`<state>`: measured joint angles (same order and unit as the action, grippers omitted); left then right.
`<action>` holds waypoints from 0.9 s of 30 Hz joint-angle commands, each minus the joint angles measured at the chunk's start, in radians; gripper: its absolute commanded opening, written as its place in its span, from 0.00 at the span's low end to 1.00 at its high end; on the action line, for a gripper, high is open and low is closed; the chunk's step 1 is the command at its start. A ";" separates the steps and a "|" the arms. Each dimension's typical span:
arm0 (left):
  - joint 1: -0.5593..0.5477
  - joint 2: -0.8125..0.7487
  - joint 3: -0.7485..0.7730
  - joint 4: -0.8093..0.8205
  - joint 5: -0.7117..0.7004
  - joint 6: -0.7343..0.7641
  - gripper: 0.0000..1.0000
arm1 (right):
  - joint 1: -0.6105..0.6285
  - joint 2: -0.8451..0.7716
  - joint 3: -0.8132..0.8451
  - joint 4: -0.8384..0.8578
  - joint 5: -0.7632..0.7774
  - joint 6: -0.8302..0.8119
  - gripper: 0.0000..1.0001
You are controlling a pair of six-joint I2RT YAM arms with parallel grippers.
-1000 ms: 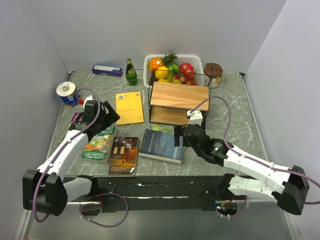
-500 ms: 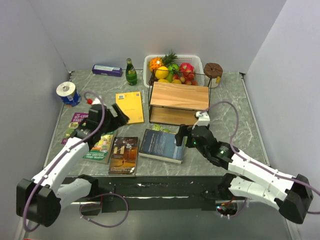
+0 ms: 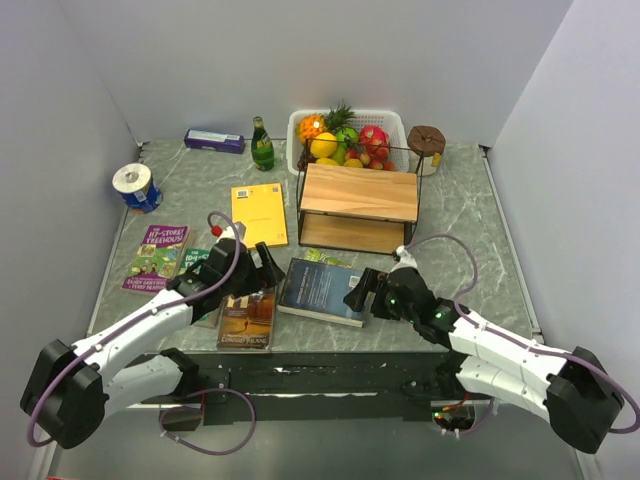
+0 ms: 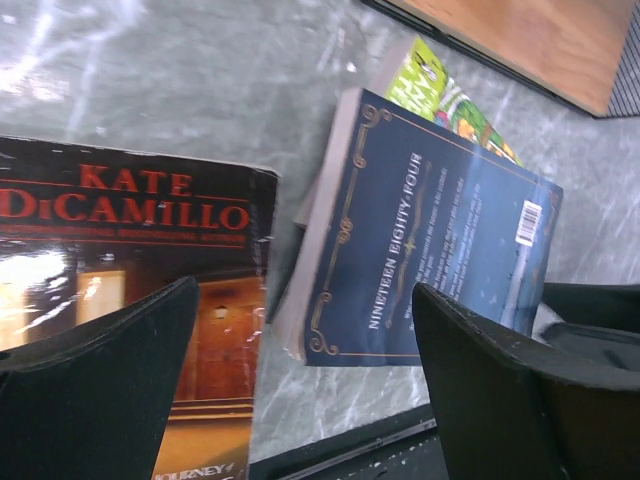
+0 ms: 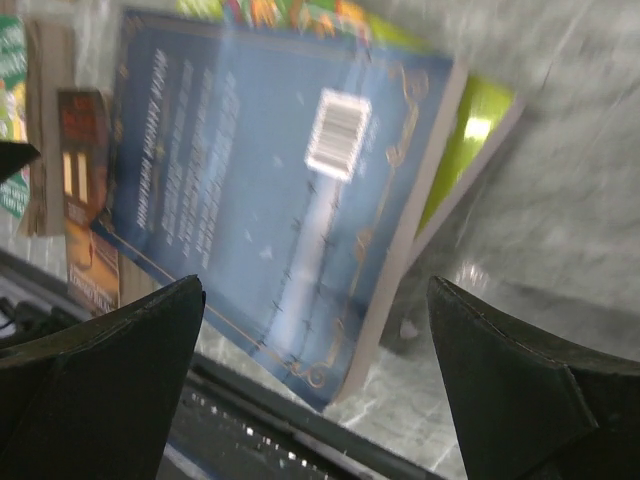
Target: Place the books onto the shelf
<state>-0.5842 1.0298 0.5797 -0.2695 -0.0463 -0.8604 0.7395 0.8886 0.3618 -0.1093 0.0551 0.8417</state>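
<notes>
The left hand (image 3: pixel 258 262) hangs with its jaws spread wide and nothing between them, low over the desk (image 3: pixel 470 240), above the far end of the dark brown book (image 3: pixel 247 312) and by the left edge of the dark blue book (image 3: pixel 322 290), which lie side by side. The right hand (image 3: pixel 360 293), likewise wide open and empty, sits at the blue book's right edge. That book lies flat on a bright green book (image 3: pixel 322 257), just in front of the shelf (image 3: pixel 358 192); a purple book (image 3: pixel 160 253) lies flat at the far left
</notes>
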 commanded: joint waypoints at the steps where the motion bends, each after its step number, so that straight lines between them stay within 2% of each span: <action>1: -0.039 0.019 -0.003 0.085 -0.007 -0.038 0.94 | -0.006 0.042 -0.049 0.105 -0.103 0.108 0.99; 6: -0.065 0.049 -0.004 0.111 -0.020 -0.035 0.95 | -0.006 0.058 -0.104 0.183 -0.158 0.140 0.99; 12: -0.083 0.090 -0.001 0.127 -0.024 -0.042 0.95 | -0.006 0.088 -0.141 0.312 -0.230 0.145 0.88; 20: -0.097 0.087 0.009 0.119 -0.043 -0.042 0.95 | -0.006 -0.005 -0.153 0.301 -0.236 0.119 0.60; 27: -0.104 0.078 0.016 0.105 -0.055 -0.049 0.95 | 0.027 -0.117 -0.112 0.186 -0.201 0.062 0.34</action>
<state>-0.6800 1.1233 0.5766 -0.1833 -0.0772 -0.8864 0.7406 0.8429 0.2001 0.0963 -0.1665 0.9501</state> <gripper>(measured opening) 0.951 0.419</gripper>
